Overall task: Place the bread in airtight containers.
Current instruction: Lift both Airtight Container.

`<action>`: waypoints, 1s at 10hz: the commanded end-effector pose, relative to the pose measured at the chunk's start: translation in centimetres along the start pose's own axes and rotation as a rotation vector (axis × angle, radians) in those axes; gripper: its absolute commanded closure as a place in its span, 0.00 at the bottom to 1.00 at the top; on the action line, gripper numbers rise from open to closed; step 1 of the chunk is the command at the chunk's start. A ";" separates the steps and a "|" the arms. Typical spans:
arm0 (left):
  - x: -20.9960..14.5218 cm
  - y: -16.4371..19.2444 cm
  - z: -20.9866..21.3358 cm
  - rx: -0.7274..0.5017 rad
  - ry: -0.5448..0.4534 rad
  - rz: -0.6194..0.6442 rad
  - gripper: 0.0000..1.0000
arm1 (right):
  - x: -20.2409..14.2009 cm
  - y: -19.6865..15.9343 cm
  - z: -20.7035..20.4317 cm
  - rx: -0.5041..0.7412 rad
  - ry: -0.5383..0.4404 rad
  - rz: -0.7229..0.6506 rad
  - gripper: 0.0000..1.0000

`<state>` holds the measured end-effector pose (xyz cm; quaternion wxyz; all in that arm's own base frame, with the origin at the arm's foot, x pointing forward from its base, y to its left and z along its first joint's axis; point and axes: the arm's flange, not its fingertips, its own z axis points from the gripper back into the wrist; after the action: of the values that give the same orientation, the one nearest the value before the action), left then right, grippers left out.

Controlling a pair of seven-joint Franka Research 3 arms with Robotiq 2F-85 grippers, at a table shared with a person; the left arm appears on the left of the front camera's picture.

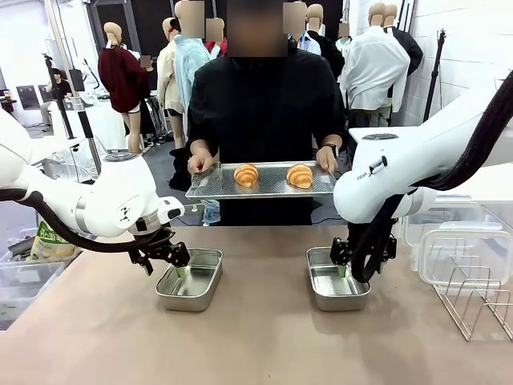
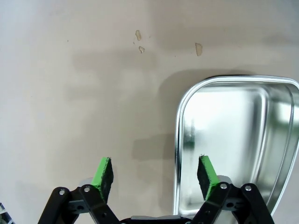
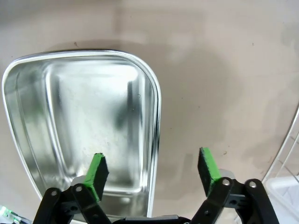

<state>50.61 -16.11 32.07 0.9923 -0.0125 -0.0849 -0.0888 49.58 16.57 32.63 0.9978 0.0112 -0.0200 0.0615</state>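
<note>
Croissants (image 1: 246, 175) lie on a held tray (image 1: 207, 190); left tool (image 2: 154, 170), right tool (image 3: 153, 165) open astride pans (image 2: 233, 121).

two croissants (image 1: 246, 175) (image 1: 300, 176), two steel pans (image 1: 198, 282) (image 1: 327, 285), one flat metal tray (image 1: 272, 183), one wire rack (image 1: 478, 300).

front: across table (image 1: 256, 349) toward person (image 1: 260, 104) | wrists: close, straight down | shared: left pan (image 1: 186, 303), right pan (image 1: 341, 303)

Bright even light; pan (image 3: 84, 130) glare; sharp.
</note>
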 end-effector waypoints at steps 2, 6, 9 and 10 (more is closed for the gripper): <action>0.4 -0.6 0.2 0.028 0.028 0.035 0.60 | 0.1 0.2 0.3 -0.009 0.007 -0.001 0.55; 0.3 -0.7 0.1 0.032 0.050 0.040 1.00 | 0.0 0.2 0.4 -0.011 0.019 -0.013 1.00; 0.2 -0.7 0.1 0.040 0.055 0.045 1.00 | -0.1 0.2 0.5 -0.014 0.022 -0.014 1.00; 0.1 -0.8 0.2 0.045 0.054 0.044 1.00 | -0.2 0.3 0.5 -0.013 0.024 -0.013 1.00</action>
<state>50.42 -16.52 32.13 0.9949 -0.0079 -0.0638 -0.0781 49.41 16.61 32.76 0.9980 0.0095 -0.0139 0.0614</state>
